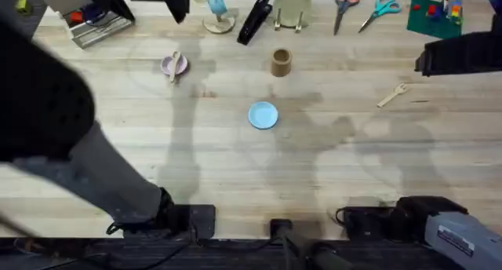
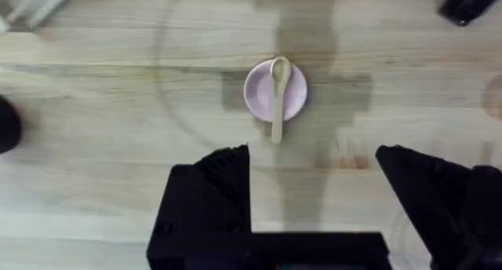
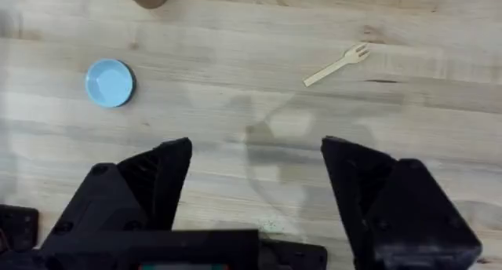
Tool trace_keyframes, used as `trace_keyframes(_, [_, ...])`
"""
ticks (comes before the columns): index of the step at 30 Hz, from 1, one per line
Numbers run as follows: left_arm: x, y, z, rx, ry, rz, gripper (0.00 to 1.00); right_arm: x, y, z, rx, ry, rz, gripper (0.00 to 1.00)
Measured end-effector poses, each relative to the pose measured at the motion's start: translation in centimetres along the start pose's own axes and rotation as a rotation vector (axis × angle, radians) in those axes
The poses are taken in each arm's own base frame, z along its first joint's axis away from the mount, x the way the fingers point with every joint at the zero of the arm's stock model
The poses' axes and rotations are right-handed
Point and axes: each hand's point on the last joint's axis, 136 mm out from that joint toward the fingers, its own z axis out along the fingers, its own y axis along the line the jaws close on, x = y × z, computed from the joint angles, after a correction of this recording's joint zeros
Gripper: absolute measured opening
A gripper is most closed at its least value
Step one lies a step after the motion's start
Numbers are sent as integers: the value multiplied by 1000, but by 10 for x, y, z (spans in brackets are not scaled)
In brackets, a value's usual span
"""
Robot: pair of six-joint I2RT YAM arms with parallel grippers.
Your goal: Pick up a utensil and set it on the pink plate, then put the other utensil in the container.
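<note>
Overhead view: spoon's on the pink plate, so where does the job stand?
Done: the spoon lies on the pink plate, its handle overhanging the rim. In hand: nothing; the left gripper and right gripper are open and empty. Left: the fork lies on the table, apart from the container.

Spoon [image 1: 175,65] on small plate [image 1: 173,64], far left of worktop [image 1: 235,160]. Cup [image 1: 281,62] right of it, upright. Second plate [image 1: 263,114] nearer, just left of cup. Fork [image 1: 391,95] flat, well right, apart from all.
</note>
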Motion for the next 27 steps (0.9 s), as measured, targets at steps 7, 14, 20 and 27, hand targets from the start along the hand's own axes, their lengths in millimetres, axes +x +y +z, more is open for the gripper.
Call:
trace_keyframes(7, [25,-8,-54,4,-120,18,977,0,0,0,0,0,0,994])
trace_keyframes(14, [61,-22,-97,29,-253,53,982,0,0,0,0,0,0,995])
trace_keyframes(20, [94,-39,-127,128,-354,87,987,0,0,0,0,0,0,995])
trace_keyframes(27, [114,-59,-137,240,-388,163,989,0,0,0,0,0,0,993])
